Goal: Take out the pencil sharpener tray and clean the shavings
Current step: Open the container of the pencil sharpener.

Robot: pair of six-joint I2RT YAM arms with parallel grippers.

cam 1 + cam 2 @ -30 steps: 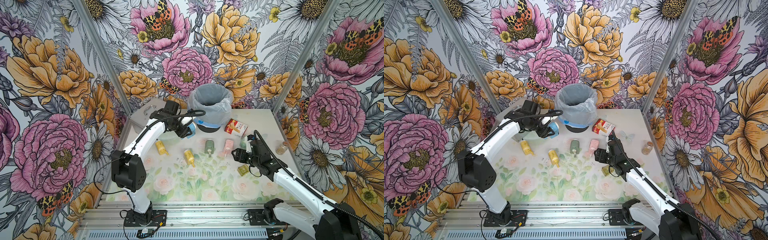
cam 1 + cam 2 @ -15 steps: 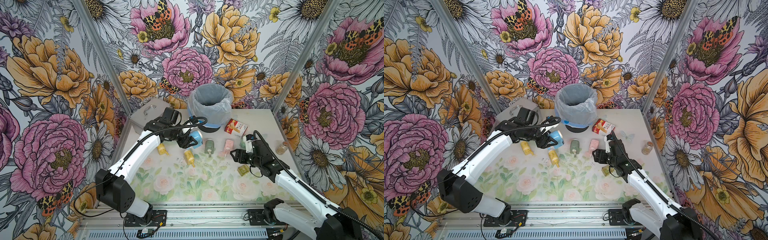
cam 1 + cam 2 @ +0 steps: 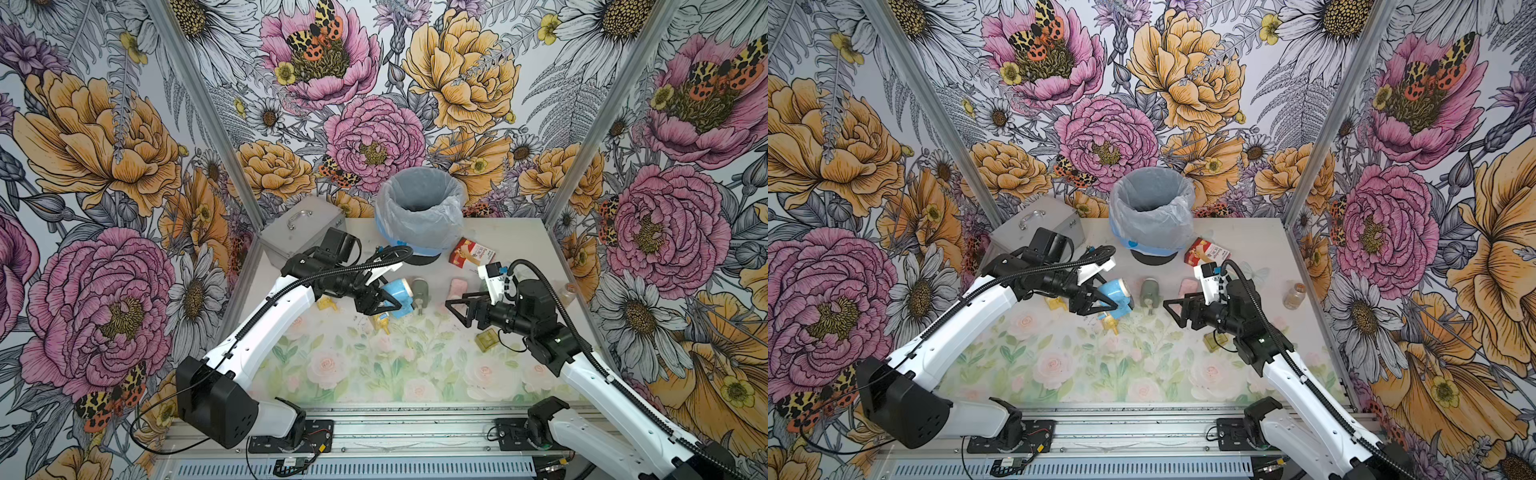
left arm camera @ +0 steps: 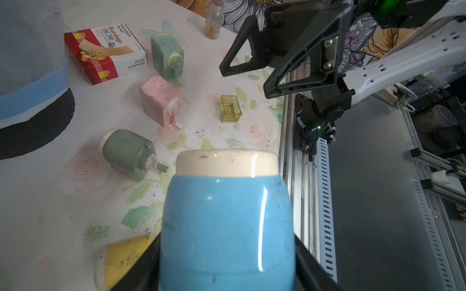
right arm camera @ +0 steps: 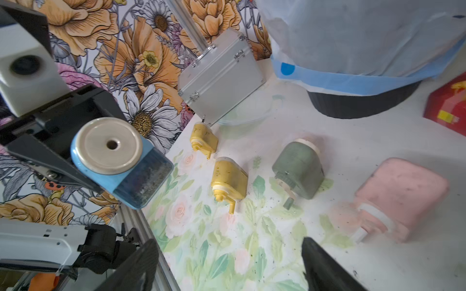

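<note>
Blue plastic pencil sharpener (image 3: 395, 294) with cream cap, gripped by left fingers (image 5: 45, 158) it partly hides; right fingers (image 4: 306, 54) opposite, spread wide, empty.

Bin (image 3: 415, 232) behind sharpeners (image 3: 458, 287) — case (image 3: 299, 232) left.

The red-and-white bandage box (image 4: 106, 50) carries the only legible print, seen in the left wrist view: "Bandage" and "HYNAUT" on its top face, "HYNAUT" again on its white side. The smaller print is too fine to read.
</note>
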